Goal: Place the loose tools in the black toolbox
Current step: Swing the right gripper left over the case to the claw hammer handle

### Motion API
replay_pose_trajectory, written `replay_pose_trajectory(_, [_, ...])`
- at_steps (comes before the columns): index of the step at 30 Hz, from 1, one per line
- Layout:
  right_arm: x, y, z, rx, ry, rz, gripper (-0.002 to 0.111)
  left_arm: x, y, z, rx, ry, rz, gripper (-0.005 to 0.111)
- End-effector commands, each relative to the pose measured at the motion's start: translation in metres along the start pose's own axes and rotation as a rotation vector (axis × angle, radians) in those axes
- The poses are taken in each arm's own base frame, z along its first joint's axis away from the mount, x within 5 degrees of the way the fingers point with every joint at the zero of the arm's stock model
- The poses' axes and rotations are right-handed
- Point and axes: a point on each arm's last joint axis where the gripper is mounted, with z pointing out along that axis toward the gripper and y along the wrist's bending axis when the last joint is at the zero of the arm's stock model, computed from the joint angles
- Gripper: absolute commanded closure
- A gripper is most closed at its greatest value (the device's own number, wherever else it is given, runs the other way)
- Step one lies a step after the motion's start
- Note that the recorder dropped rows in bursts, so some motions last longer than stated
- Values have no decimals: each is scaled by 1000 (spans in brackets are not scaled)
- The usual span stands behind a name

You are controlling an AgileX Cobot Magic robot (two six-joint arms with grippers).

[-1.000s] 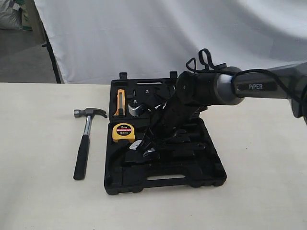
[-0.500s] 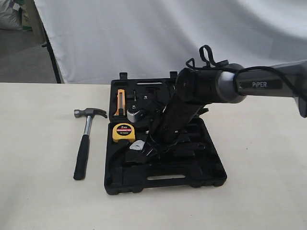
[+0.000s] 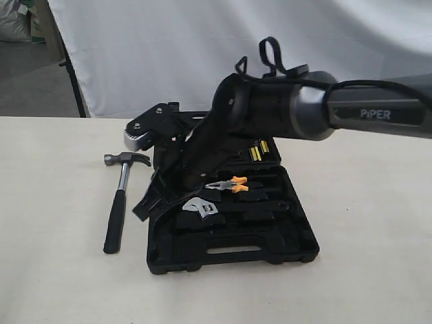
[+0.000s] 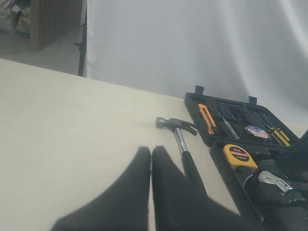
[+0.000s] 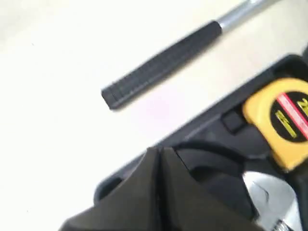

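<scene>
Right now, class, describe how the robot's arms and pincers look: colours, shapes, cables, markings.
The right arm is black at the wrist, with a silver-grey collar and a dark grey forearm lettered PiPER in white. Black cables loop above it. The left pincer and right pincer are each a pair of black wedges tapering to a point.

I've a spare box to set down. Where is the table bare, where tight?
Exterior view: bare cream table left of the steel-headed black claw hammer, before the black plastic toolbox, and right of it. Tight: between hammer and toolbox, where the right gripper hangs.
</scene>
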Motion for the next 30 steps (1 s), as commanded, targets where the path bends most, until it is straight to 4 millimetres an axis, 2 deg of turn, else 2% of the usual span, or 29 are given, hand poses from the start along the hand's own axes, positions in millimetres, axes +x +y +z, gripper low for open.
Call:
replay_pose_trajectory(1, [-13,26,22,36,-89,-43,100,-2,1,0,-21,-20,0,106])
replay_pose_trajectory(3, [-16,37,35,59,-118,-74,90,-2,1,0,-21,-20,0,106])
replay_pose_trajectory(6, [-19,49,53,102,-173,-110,61,-2,1,0,-21,-20,0,106])
replay_pose_trajectory(7, [-20,50,58,111,-185,-113,52,-2,1,0,-21,-20,0,106])
replay_pose_trajectory(10, [-26,45,68,115,-195,-114,33,-2,1,0,-21,-20,0,106])
replay_pose_trajectory(18, [-36,30,103,131,-218,-104,31,-2,1,0,-21,-20,0,106])
replay_pose_trajectory(23, [-37,13,125,147,-222,-90,31,-2,1,0,-21,-20,0,106])
replay_pose_trajectory(27, [-35,-6,127,161,-235,-3,31,-2,1,0,-21,-20,0,106])
replay_pose_trajectory(30, [-38,-13,122,171,-251,16,31,-2,1,0,-21,-20,0,106])
